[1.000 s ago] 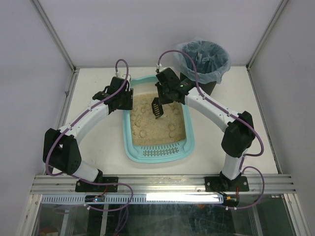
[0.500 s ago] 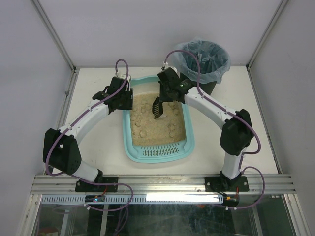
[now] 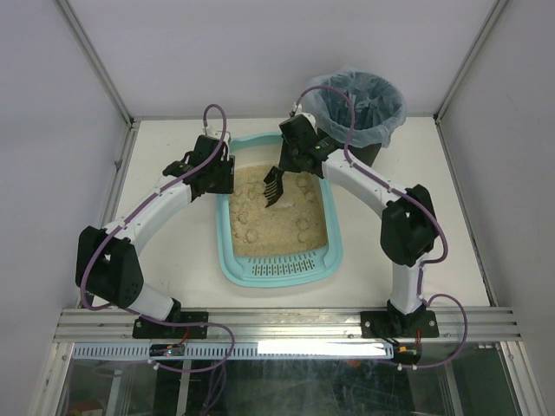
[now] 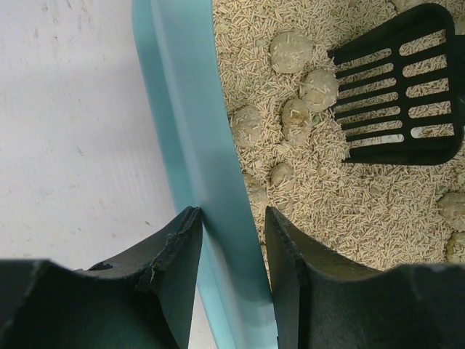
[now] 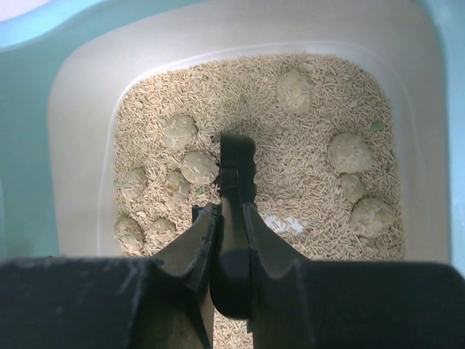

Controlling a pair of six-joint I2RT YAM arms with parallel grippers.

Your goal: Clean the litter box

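Top external view: the litter box [image 3: 277, 270] lies in the middle of the table, long axis running up and down the frame, slotted strip at the lower end. The left gripper [image 3: 223, 178] sits at the tray's upper left rim. The right gripper [image 3: 291, 163] hangs over the upper end of the litter with the black scoop [image 3: 272, 184] pinched in it, blade slanting down and left. The lined bin [image 3: 368, 154] stands just beyond the tray's upper right corner, on the right arm's side.

Left wrist view: the left gripper [image 4: 231, 218] straddles the teal rim [image 4: 189, 109], one finger outside and one over the litter. Both look pressed against the wall, though the contact on the inner side is hard to confirm. At upper right the scoop [image 4: 399, 94] has its slotted blade just beside a cluster of clumps [image 4: 298, 80], which lie to its left, between it and the rim.

Right wrist view: the right gripper [image 5: 229, 214] is clamped on the scoop's handle [image 5: 236, 163], whose long axis runs straight up the frame. The main cluster of clumps [image 5: 182, 160] lies just left of the blade, and others sit well apart at right. Whether the blade rests on the litter or floats above it I cannot tell. The coming sweep should likely go leftward, under that near cluster.
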